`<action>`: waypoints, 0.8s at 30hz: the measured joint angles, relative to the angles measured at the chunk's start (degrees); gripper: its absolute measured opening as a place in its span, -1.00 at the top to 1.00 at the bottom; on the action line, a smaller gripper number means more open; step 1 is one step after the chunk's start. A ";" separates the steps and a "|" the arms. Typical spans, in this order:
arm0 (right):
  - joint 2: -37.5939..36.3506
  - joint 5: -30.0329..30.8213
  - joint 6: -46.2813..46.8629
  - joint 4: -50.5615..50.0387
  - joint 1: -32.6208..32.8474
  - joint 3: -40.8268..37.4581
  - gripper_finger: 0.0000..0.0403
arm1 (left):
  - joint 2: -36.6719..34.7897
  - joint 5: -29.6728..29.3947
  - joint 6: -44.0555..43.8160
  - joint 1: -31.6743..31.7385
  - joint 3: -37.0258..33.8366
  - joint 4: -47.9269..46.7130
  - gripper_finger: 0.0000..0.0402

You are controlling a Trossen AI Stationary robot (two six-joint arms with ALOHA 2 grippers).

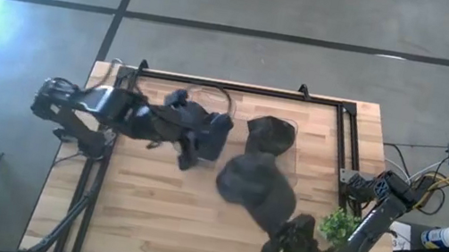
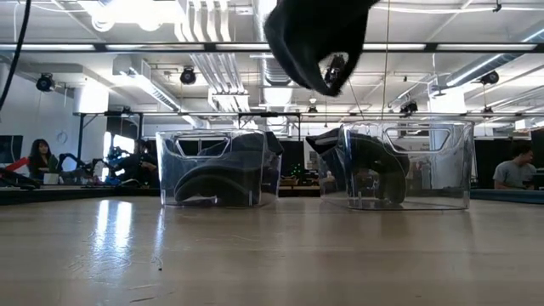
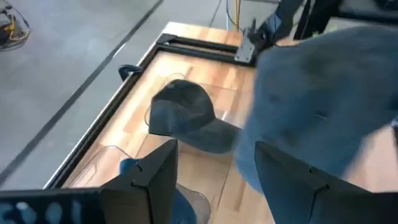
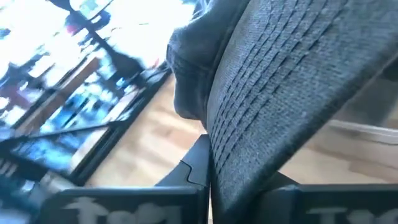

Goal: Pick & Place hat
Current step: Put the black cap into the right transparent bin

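Wooden table (image 1: 147, 213) with black edge frame; two clear bins (image 2: 219, 168) at the back, each holding a dark hat, busy workshop beyond. Right gripper (image 1: 289, 243) clamped on grey hat (image 1: 256, 185), lifted above the table. Left gripper (image 1: 194, 144) half open, empty, over the left bin.

Overhead; table-level; two wrist close-ups.

Wood table (image 1: 156, 215) w/ black edge frame; 2 clear bins (image 2: 219, 168) (image 2: 408, 163) on it (hat in each).
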 joint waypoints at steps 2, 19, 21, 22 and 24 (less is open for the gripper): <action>0.02 -0.56 1.23 -2.23 -1.87 -0.02 0.92 | -1.70 0.83 -1.49 -0.48 -1.39 -1.15 -0.03; -15.36 -13.58 1.21 -6.05 -18.12 -11.05 0.91 | -14.28 3.98 -6.90 -2.27 -26.90 5.33 -0.03; -16.58 -14.39 1.47 -4.04 -19.91 -14.64 0.91 | -14.79 5.10 -7.52 -2.27 -29.84 8.18 -0.03; -17.11 -14.43 1.46 -2.96 -20.84 -16.41 0.91 | -14.95 5.34 -7.65 -2.27 -31.22 9.70 -0.03; -18.02 -14.45 1.41 0.16 -22.53 -19.54 0.91 | -15.20 5.52 -7.48 -2.27 -33.81 13.84 -0.03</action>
